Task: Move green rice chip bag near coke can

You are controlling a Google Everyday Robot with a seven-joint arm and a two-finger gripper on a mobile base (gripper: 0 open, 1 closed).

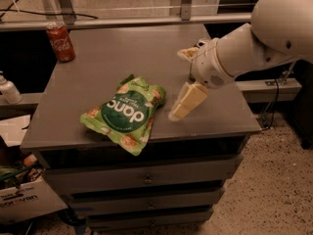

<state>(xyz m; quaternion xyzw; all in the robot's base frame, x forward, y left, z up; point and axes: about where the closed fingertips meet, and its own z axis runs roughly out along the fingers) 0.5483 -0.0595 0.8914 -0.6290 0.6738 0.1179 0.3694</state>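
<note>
The green rice chip bag (126,112) lies flat near the front edge of the grey cabinet top (122,58), with its lettering upside down to me. The coke can (60,42) stands upright at the far left corner, well apart from the bag. My gripper (185,103) hangs at the end of the white arm (244,48), just right of the bag's right edge and low over the top. It holds nothing that I can see.
A can (188,53) at the back right is mostly hidden behind my arm. Drawers (146,177) run below the top. A white bottle (9,89) stands on a ledge at the left. A cardboard box (19,199) sits on the floor at the lower left.
</note>
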